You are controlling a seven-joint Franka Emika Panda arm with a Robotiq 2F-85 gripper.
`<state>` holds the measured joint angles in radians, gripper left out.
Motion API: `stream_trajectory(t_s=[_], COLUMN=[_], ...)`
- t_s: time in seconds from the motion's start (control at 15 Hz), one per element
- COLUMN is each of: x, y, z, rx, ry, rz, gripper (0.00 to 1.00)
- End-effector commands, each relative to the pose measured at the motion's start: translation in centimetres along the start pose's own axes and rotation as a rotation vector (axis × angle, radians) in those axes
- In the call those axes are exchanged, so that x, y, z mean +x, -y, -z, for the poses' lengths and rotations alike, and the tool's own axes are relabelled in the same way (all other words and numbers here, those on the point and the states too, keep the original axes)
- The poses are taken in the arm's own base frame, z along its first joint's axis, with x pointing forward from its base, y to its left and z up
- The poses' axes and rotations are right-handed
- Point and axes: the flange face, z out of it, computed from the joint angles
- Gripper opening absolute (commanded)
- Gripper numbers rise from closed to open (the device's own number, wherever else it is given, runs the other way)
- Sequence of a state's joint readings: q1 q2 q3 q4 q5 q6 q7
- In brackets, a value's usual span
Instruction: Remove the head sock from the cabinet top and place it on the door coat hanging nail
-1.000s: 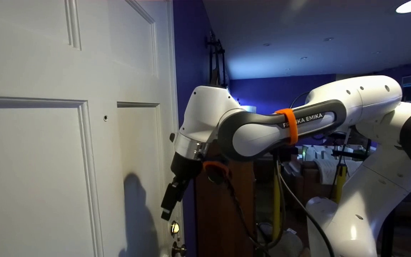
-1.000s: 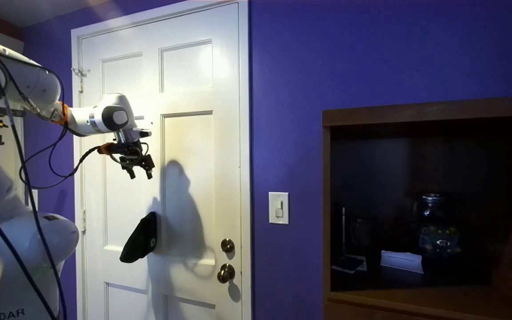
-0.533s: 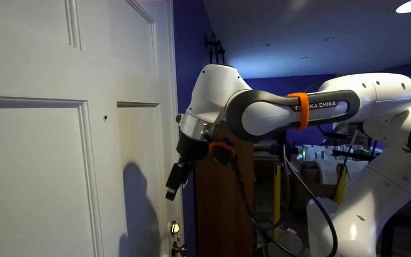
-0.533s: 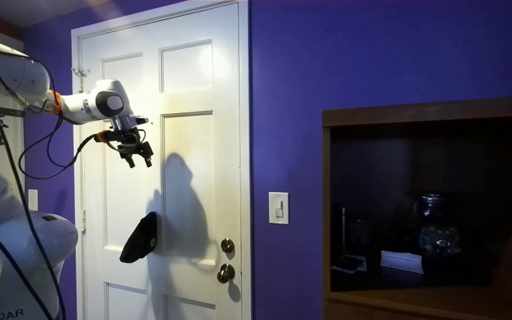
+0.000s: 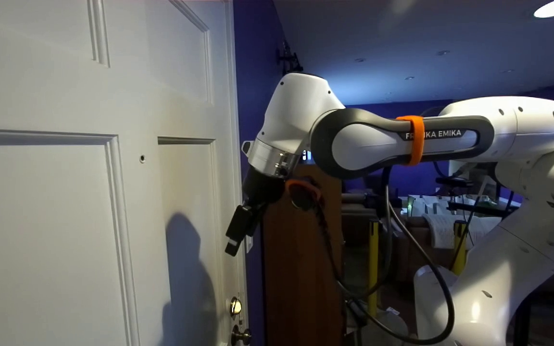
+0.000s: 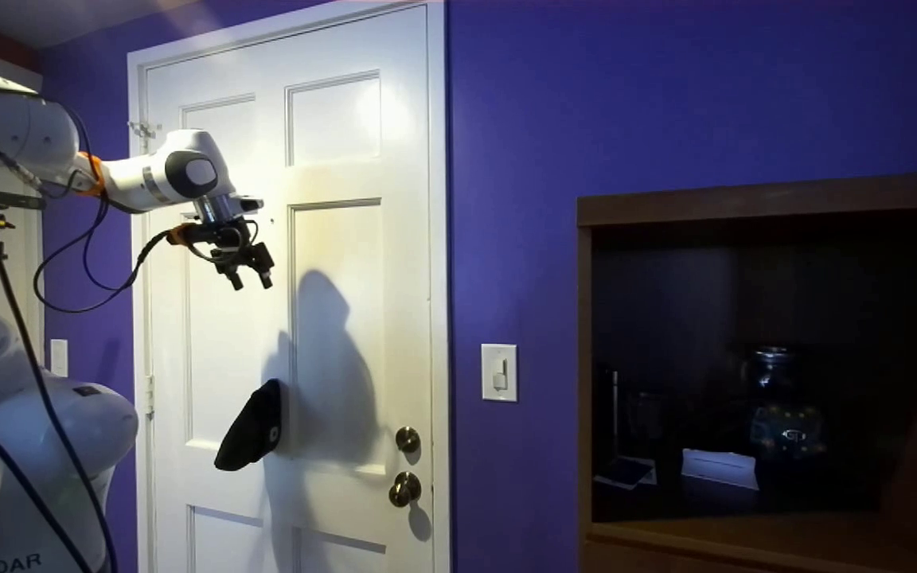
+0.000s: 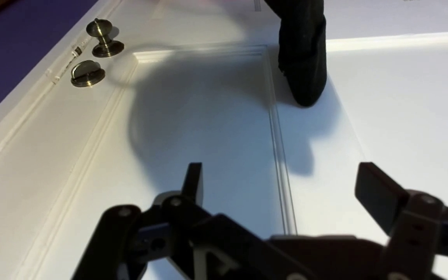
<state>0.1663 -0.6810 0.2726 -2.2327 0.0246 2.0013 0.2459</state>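
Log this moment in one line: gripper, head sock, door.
gripper: open, holding nothing | head sock: at white door, below gripper and apart from it | nail: not visible, hang unconfirmed

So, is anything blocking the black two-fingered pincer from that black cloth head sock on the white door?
Nothing visible: in an exterior view, the open pincer is above the head sock, only air between.

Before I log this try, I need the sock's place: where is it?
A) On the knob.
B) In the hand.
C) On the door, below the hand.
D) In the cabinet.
C: in an exterior view the sock hangs on the door below the open hand, and the wrist view shows it clear of the hand too.
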Motion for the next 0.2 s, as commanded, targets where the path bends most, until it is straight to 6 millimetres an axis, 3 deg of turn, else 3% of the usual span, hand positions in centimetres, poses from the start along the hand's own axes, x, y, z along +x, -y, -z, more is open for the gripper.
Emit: stream_trajectory(t_s=[0.0, 0.13], x=[0.06, 0.07], y=[-0.05, -0.09], z=[0.1, 0.1], rx=[-0.002, -0.003], ry=[0.001, 0.001], rz=[-0.002, -0.004], gripper=[1.0, 1.0])
